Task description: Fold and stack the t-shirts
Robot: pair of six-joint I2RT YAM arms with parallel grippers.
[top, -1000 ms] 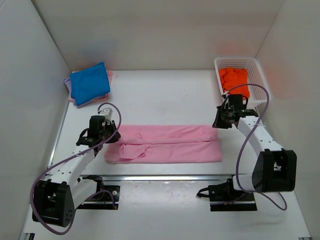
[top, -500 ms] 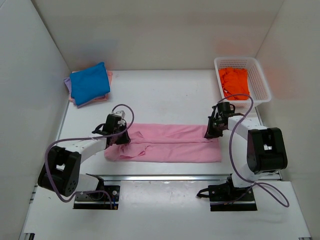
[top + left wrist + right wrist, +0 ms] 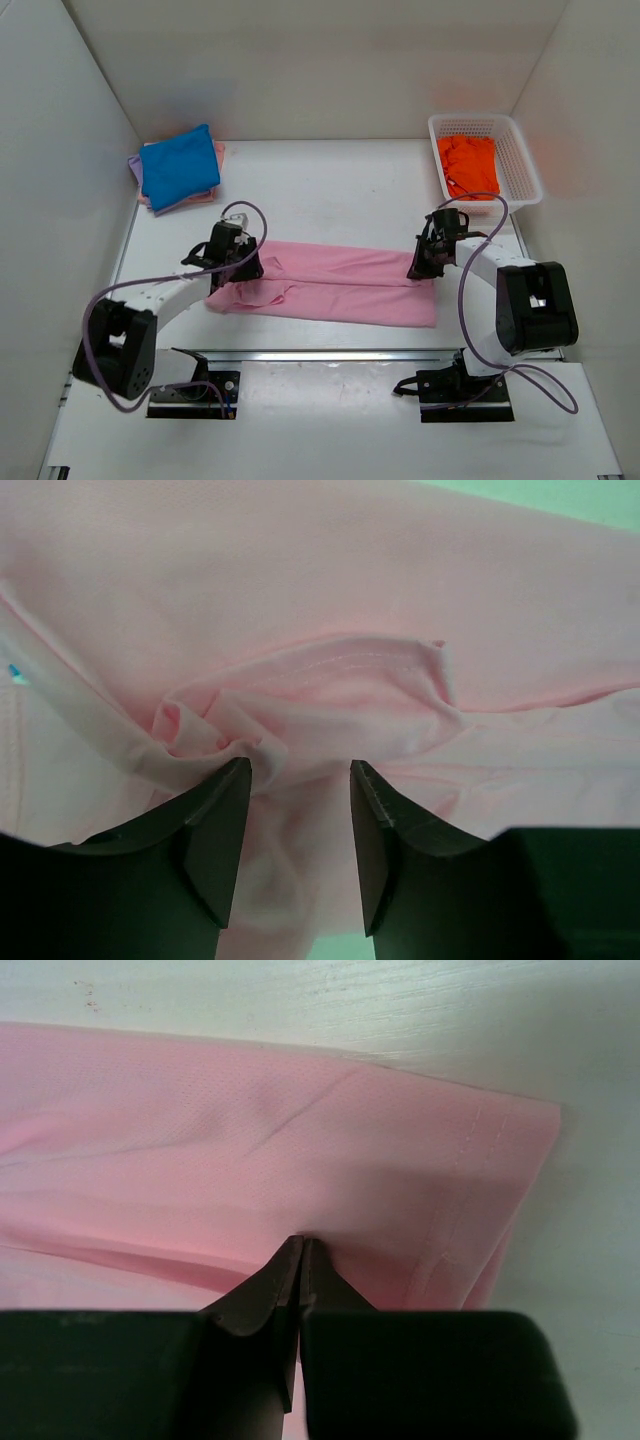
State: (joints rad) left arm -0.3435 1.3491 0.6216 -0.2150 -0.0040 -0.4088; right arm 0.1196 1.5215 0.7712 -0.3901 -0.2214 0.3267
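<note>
White worktop (image 3: 330, 190), enclosed by plain white walls on three sides.

1. Light pink t-shirt (image 3: 340, 285): folded lengthwise into a long band, lying flat across the middle of the worktop between the two arms. Its left end is rumpled and bunched; its right end is square and smooth.
2. Left gripper (image 3: 243, 268): at the left end of the band. The wrist view shows its dark fingers (image 3: 215, 830) open at a gathered fold of pink cloth, with fabric showing in the wide gap between them.
3. Right gripper (image 3: 420, 268): at the far right corner of the band. The fingertips meet, pinching a fold of the pink cloth near the hemmed edge.
4. Bright blue t-shirt (image 3: 178, 165): folded, on top of a small pile at the far left corner of the worktop.
5. Pale lavender t-shirt (image 3: 133, 165): in that pile under the blue one, with only an edge showing.
6. White basket (image 3: 525, 160): at the far right corner, well apart from the band.
7. Orange t-shirt (image 3: 468, 160): crumpled inside the basket.
</note>
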